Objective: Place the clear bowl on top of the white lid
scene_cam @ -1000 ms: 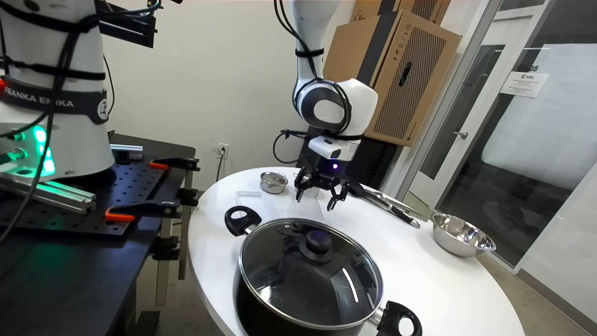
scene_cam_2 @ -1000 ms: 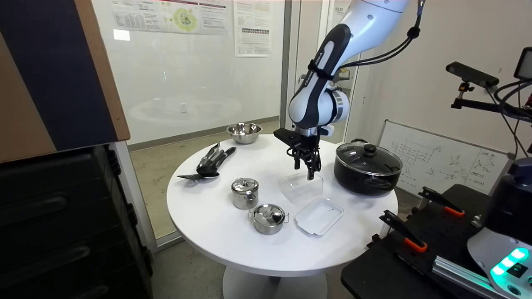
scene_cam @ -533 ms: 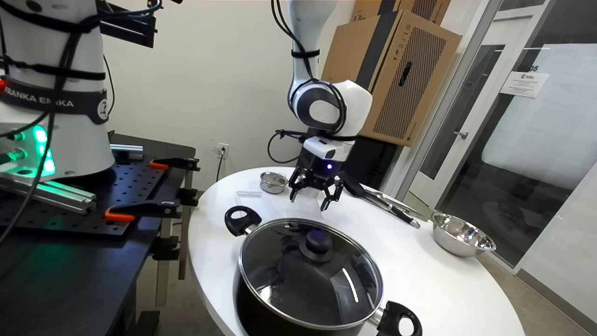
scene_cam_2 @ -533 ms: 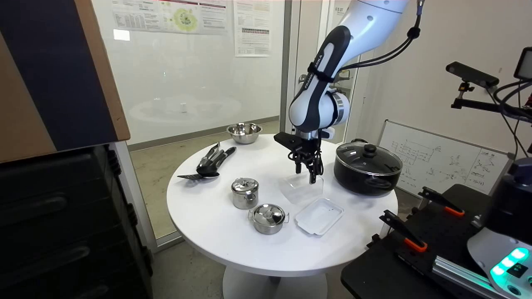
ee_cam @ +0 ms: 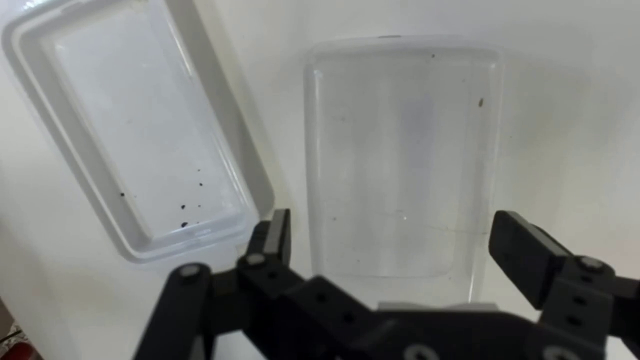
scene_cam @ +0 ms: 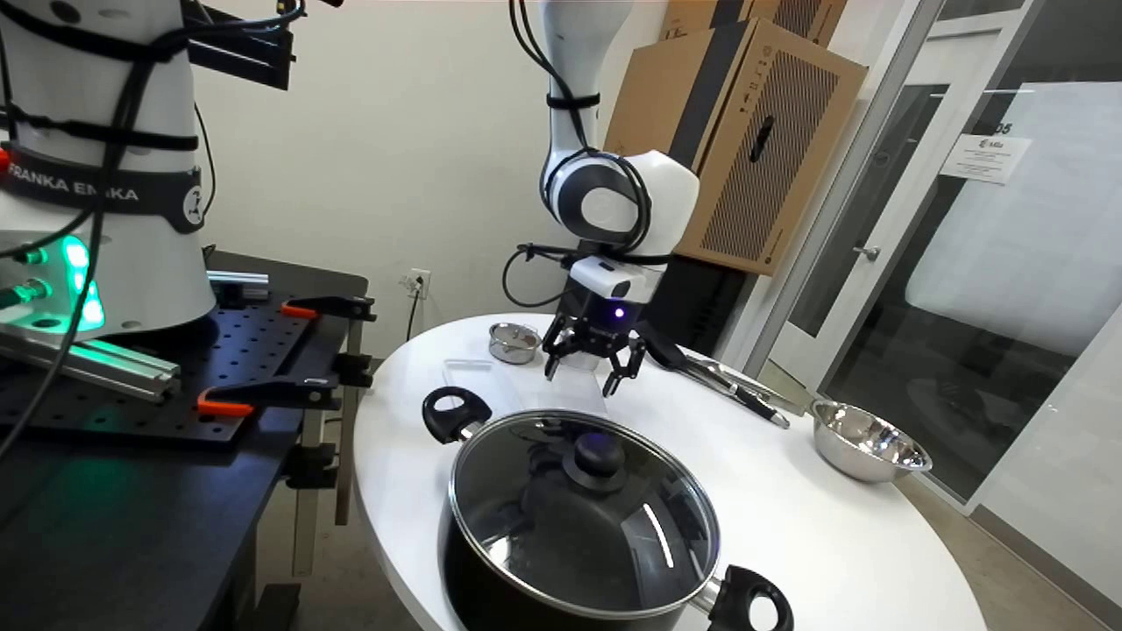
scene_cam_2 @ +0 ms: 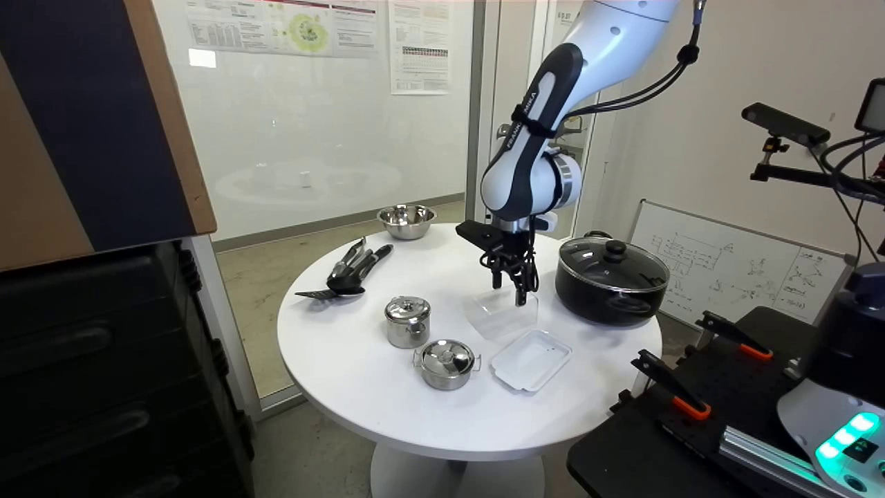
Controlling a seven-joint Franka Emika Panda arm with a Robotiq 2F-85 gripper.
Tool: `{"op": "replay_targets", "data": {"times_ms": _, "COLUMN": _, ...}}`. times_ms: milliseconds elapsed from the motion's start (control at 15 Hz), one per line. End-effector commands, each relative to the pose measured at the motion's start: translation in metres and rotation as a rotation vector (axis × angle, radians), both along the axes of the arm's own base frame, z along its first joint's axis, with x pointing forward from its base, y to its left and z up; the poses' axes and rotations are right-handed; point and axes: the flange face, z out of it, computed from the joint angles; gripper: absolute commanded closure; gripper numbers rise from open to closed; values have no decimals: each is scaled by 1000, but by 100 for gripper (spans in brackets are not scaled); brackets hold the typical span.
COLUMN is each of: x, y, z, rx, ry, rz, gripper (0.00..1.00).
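Hanging almost still for the last half-second, after easing slightly lower and sideways over the clear bowl (ee_cam: 400,160) (a boxy, rectangular tub here). Suggests a pause for lining up, ahead of any grasp or placing. Reaching over the white table (scene_cam_2: 387,384) on a slanting arm (scene_cam_2: 601,59), down to the claw (scene_cam: 579,382), aimed roughly downward. Holding both jaws well apart, without clamping anything, straddling one end of the bowl in the wrist view; cannot tell how far above the rim. Leaves the bowl on the table, just beside the white lid (ee_cam: 135,130) but not touching. Probably calls for a straight descent next.
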Motion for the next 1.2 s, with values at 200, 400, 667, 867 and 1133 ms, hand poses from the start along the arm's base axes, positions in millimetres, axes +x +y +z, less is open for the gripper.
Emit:
{"op": "replay_targets", "data": {"times_ms": 200, "x": -3, "y": -3, "z": -1, "rx": -38, "ry": -9, "rz": 2, "gripper": 0}}
{"op": "replay_targets", "data": {"times_ms": 400, "x": -3, "y": -3, "z": -4, "rx": -49, "ry": -8, "rz": 7, "gripper": 0}}
{"op": "replay_targets", "data": {"times_ms": 667, "x": -4, "y": -3, "z": -8, "rx": -65, "ry": -11, "rz": 14, "gripper": 0}}
{"op": "replay_targets", "data": {"times_ms": 867, "x": -4, "y": -4, "z": -11, "rx": -76, "ry": -13, "rz": 15, "gripper": 0}}
{"op": "replay_targets", "data": {"times_ms": 1133, "x": -4, "y": -5, "z": -16, "rx": -89, "ry": -16, "rz": 15, "gripper": 7}}
